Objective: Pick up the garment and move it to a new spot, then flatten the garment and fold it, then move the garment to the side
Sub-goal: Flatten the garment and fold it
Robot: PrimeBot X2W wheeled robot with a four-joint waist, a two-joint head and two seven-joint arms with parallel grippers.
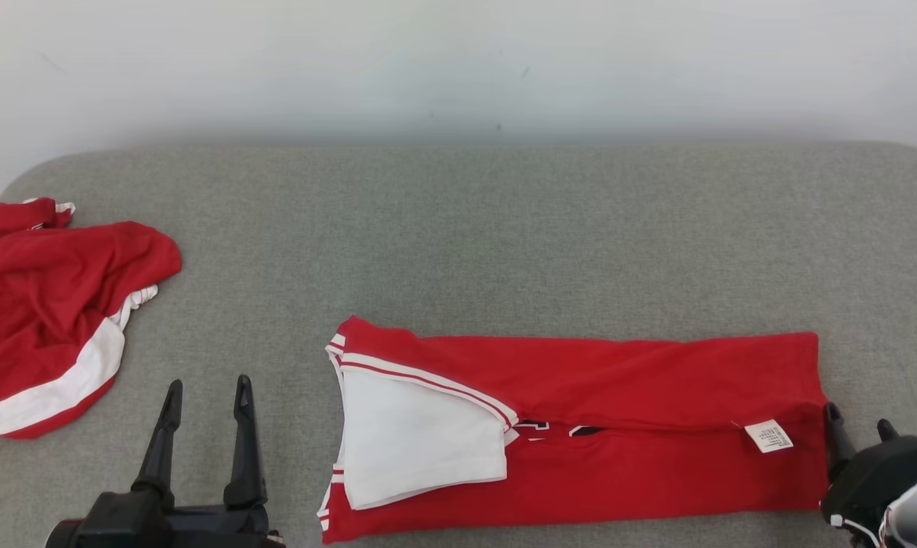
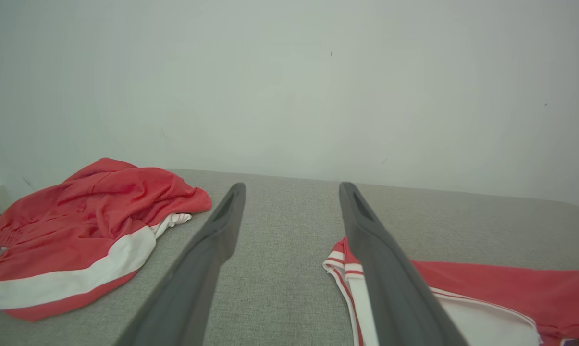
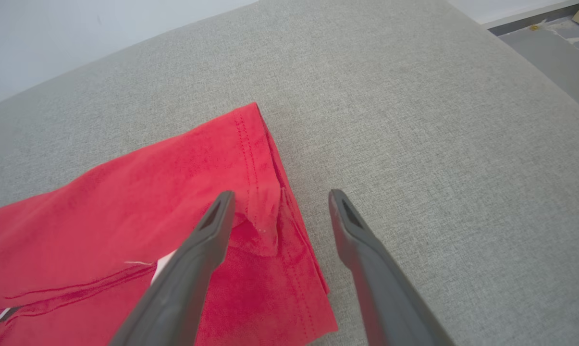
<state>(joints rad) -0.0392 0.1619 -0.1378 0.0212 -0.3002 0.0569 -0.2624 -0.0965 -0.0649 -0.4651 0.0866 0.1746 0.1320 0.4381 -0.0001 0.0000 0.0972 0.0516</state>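
The garment (image 1: 641,380) is a red jersey with white trim, folded into a long band across the middle and right of the grey padded surface (image 1: 504,228). A white panel (image 1: 420,441) is turned over at its left end, and a white label (image 1: 768,436) shows near its right end. My left gripper (image 1: 208,383) stands open and empty to the left of the garment (image 2: 510,288), its fingers (image 2: 292,187) over bare fabric. My right gripper (image 1: 858,417) is open at the garment's right hem (image 3: 150,202). There it (image 3: 281,194) straddles the hem edge without holding it.
A second red and white garment (image 1: 47,304) lies crumpled at the far left, also seen as a red heap (image 2: 87,216). A pale wall (image 1: 458,68) runs behind the surface. The surface's right edge drops to a grey floor (image 3: 548,53).
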